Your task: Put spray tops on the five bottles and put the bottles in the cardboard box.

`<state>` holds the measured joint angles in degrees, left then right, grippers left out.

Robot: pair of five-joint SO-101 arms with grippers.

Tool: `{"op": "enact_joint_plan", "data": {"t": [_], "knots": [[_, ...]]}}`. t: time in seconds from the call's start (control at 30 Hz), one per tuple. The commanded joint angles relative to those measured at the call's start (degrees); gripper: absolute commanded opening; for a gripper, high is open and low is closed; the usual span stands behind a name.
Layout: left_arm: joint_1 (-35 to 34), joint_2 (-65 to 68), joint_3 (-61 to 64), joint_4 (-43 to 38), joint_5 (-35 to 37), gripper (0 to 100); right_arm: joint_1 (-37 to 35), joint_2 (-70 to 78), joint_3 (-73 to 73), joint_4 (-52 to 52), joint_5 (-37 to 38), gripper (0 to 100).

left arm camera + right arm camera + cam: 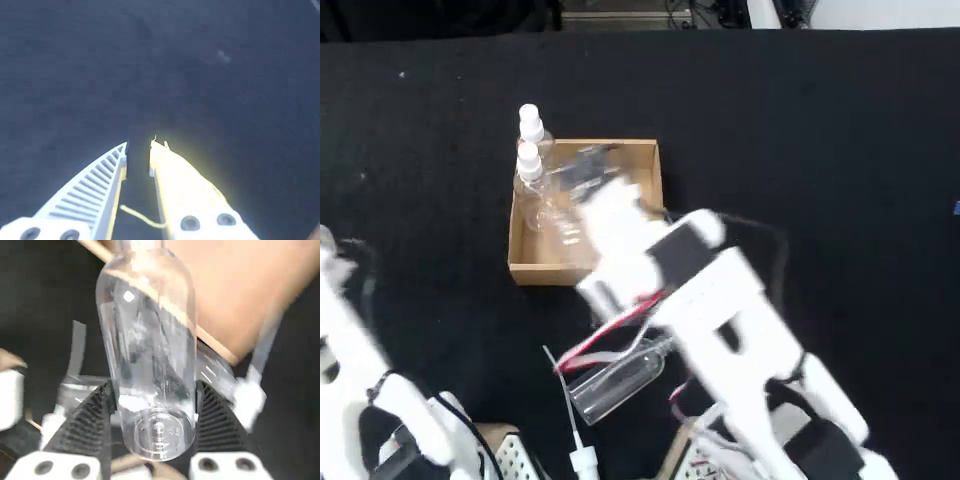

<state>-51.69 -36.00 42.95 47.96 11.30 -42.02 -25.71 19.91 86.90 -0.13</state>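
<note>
Two bottles (531,168): capped, standing in box (535,270).
Right claw (154,390): closed on bottle (150,330) near base, over table in front of box.
Left claw (138,147): slightly open, empty.
Handling: likely light, slippery plastic; grip near base.

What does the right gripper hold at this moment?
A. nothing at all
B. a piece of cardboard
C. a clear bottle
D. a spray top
C: in the right wrist view the clear bottle sits clamped between the two fingers of the right gripper.
</note>
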Motion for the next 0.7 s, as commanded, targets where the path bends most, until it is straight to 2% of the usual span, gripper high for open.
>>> {"op": "enact_joint_plan", "data": {"t": [0.0,0.17,0.3,0.43,0.53,0.67], "knots": [[-6.5,-1.1,-7.4,5.3,-4.8,7,-9.0,7.1,-4.0,-10.3,-3.1,6.7],[-13.8,-1.1,-7.4,5.9,-6.9,7,-14.9,21.4,-9.3,-21.5,-9.2,6.7],[-17.5,-1.1,-7.3,6.0,-6.9,7,-17.6,32.4,-17.5,-25.1,-15.3,6.7],[-18.0,-1.1,-5.4,5.6,-6.9,7,-19.6,42.8,-26.8,-25.4,-19.8,7.7],[-17.8,-1.1,-3.9,5.5,-6.9,7,-21.9,49.0,-33.5,-22.5,-20.5,17.5],[-17.5,-1.1,-3.0,5.5,-7.0,7,-23.4,53.9,-43.4,-15.5,-17.3,28.6]]}}
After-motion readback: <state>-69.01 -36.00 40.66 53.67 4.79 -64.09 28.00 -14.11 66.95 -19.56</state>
